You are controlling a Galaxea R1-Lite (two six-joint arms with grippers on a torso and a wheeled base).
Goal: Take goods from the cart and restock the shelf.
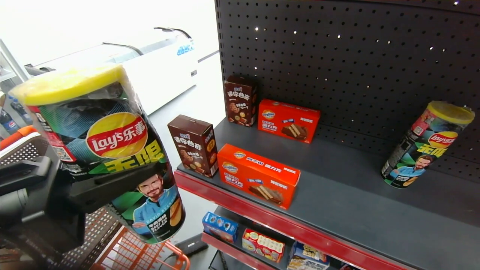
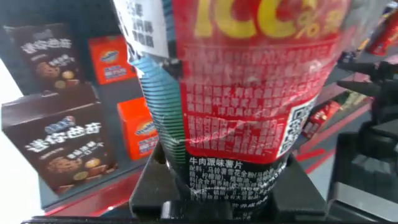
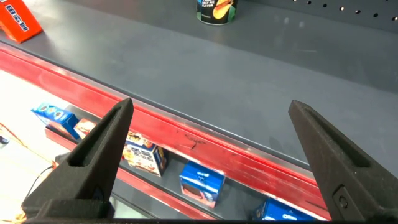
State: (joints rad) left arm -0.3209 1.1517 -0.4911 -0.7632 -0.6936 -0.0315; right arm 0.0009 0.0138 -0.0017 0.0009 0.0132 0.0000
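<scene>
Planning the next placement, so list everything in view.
shelf: 1, grey, red edge
chip canisters: 2, yellow lids; one held left of shelf, one standing at its right
cookie boxes: 2, brown; shelf left, front and back
wafer boxes: 2, orange; beside them, front and back
small boxes: several, mixed colours; level below
cart: 1, orange; below held canister
chest freezer: 1, white; background
left gripper: jaws shut on one chip canister
right gripper: jaws open, facing shelf edge

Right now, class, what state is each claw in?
Left claw: closed on the can.
Right claw: open, empty.
</scene>
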